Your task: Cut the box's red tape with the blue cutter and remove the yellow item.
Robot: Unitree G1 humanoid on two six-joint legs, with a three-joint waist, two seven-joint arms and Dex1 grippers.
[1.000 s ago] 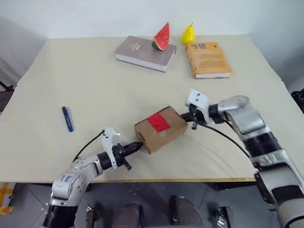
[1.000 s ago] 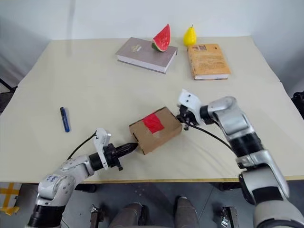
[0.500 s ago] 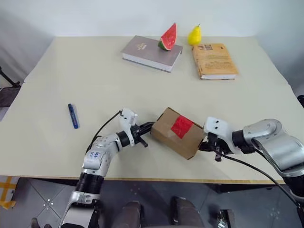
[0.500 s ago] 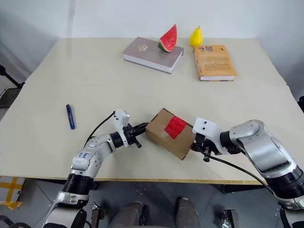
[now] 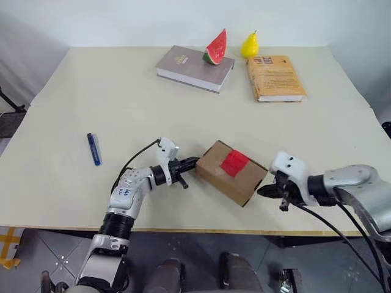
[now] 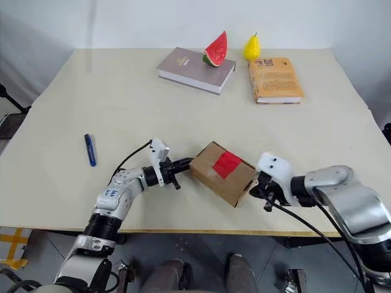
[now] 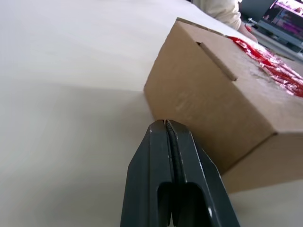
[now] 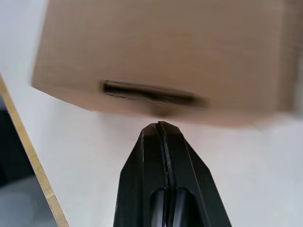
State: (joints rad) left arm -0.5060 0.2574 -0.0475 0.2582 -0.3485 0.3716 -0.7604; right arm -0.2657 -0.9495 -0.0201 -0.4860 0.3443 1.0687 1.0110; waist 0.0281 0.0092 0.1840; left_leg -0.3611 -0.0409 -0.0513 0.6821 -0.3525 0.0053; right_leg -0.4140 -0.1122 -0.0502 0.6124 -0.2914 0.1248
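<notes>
Your left claw (image 5: 194, 162) is pressed fully shut, its two black fingers meeting in a thin seam, and it holds nothing; its tip sits right at the box's (image 5: 232, 173) end face at about 9 o'clock of the carton, though you cannot tell whether it actually touches. Your right claw (image 5: 261, 191) is likewise closed tight and empty, its tip just off the box's corner at roughly 4 o'clock, close to the near edge of the tabletop (image 5: 122, 97). Since a second ago the box has swung round, its long side now slanting down toward 4 o'clock instead of rising toward 2 o'clock, and your right arm has dropped from the box's far end to its near end. The box is plain matte brown cardboard with a tucked flap slot on its end, and the red tape (image 5: 234, 163) is a glossy, wrinkled patch on its top. The blue cutter (image 5: 93, 149), a slim stick, lies well apart at 9 o'clock of the box. Far off toward 12 o'clock lie a grey book (image 5: 194, 67) carrying a watermelon slice (image 5: 215, 48), a yellow pear (image 5: 248, 44) and an orange book (image 5: 274, 77).
</notes>
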